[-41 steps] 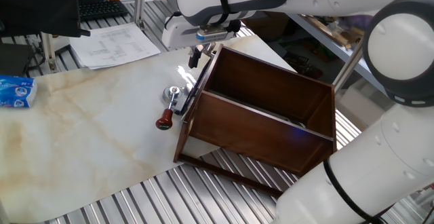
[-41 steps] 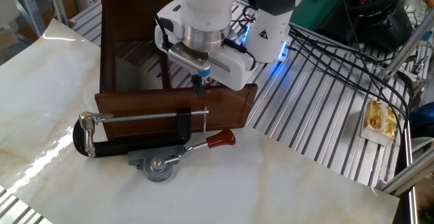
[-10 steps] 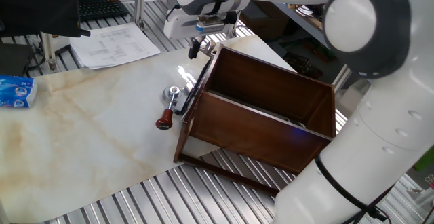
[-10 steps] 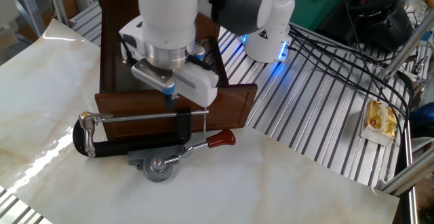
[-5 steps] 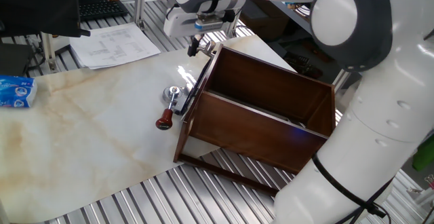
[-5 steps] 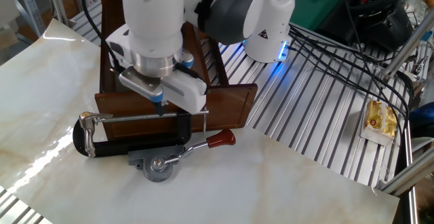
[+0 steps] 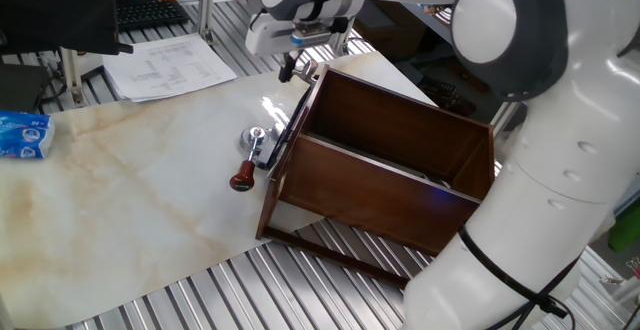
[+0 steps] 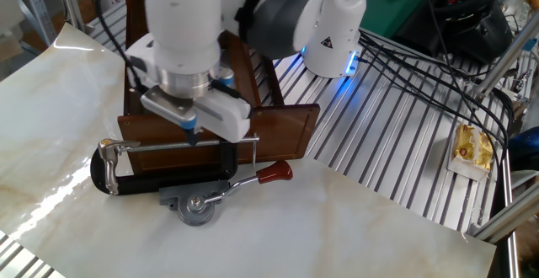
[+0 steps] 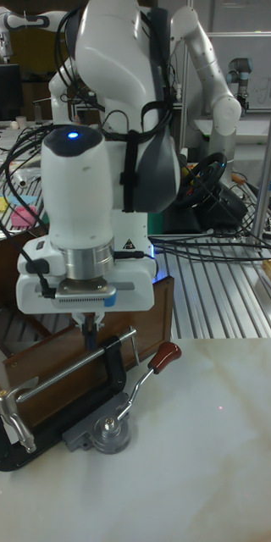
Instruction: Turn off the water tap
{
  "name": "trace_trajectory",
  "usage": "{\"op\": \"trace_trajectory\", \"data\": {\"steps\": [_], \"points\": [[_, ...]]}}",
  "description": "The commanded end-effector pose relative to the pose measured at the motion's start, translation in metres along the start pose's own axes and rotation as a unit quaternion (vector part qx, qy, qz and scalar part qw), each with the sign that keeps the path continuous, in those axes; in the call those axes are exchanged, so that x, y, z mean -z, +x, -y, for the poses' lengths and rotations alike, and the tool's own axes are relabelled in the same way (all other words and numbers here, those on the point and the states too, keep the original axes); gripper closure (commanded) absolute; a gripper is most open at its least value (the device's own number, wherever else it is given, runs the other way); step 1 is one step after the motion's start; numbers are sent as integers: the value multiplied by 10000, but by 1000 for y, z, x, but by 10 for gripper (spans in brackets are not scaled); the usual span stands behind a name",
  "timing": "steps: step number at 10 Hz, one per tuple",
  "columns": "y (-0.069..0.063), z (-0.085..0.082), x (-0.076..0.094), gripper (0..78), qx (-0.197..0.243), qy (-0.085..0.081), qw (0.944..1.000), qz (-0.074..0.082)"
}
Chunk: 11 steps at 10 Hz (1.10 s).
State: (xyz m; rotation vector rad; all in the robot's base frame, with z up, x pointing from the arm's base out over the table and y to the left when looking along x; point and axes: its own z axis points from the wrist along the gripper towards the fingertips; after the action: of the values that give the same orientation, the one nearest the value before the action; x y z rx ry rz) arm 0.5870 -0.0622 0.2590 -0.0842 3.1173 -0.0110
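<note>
At frame centre my claw [image 9: 88, 332], fingers narrow and empty, hovers above the C-clamp [image 9: 34, 406]; the water tap [image 9: 123, 415] lies lower on the tabletop [image 9: 220, 457].

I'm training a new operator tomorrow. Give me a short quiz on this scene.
1. True or false: the gripper touches the red knob.
2. The black clamp lies: A) beside the box; B) inside it; C) on the papers.
3. Fill in: the knob's lever rests on the marbled ___.
Key: 1 false; 2 A; 3 table.
</note>
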Motion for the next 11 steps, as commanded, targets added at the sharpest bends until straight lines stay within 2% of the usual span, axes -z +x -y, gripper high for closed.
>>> {"op": "trace_trajectory", "data": {"steps": [1, 2, 6, 7, 8, 10, 11], "points": [[-3, 4, -2, 776, 51, 2, 10000, 48], [-3, 4, -2, 776, -110, 16, 9999, 39], [-3, 4, -2, 776, -314, 11, 9995, -67], [-3, 4, -2, 776, -635, 10, 9980, 45], [-3, 4, -2, 776, -926, -24, 9957, 53], [-1, 2, 0, 776, -1421, -15, 9896, -231], [6, -1, 3, 776, -1651, -20, 9860, -215]]}}
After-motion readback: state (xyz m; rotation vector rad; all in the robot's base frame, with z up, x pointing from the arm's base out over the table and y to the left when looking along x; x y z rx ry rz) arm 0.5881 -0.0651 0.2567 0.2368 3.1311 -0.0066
